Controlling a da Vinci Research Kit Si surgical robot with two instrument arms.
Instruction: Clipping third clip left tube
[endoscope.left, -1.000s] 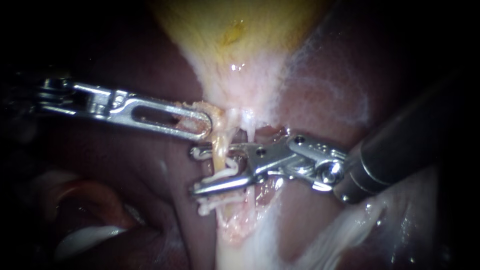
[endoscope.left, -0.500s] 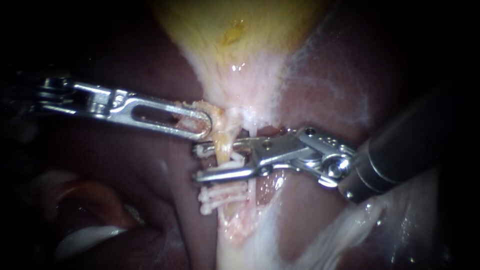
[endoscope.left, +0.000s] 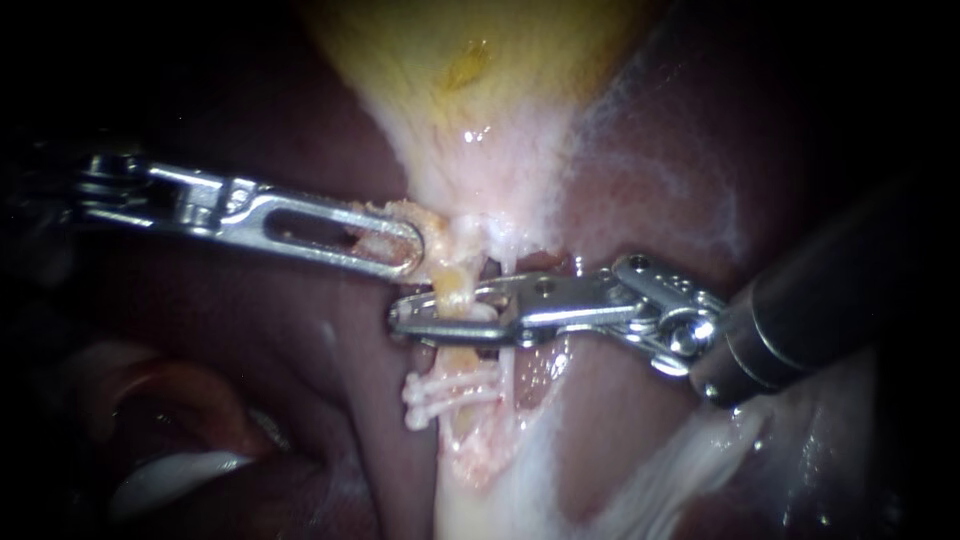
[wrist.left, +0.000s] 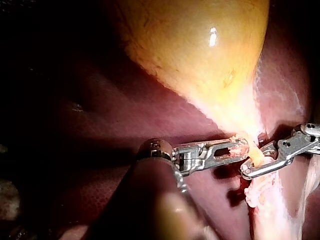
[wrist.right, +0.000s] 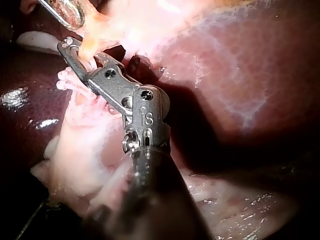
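Yellowish, the left tube (endoscope.left: 452, 285) lies pinched between the jaws of the right instrument (endoscope.left: 398, 322), just on the far side of two white clips (endoscope.left: 450, 388), while the jaws of the left instrument (endoscope.left: 413, 250) hold tissue (endoscope.left: 430, 228) by the gallbladder (endoscope.left: 470, 100) taut, and I fear a harder pull there may tear it.

Left instrument (wrist.left: 242, 147) grips the gallbladder (wrist.left: 200, 55); right instrument (wrist.left: 248, 171) clamps the tube (wrist.left: 256, 158) alongside.

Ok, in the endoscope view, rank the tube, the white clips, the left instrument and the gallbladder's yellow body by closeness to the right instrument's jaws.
1. The tube: gripped between the jaws of the right instrument.
2. The white clips, just below, and the left instrument, just above: too close to call.
3. The gallbladder: farthest, at the top.
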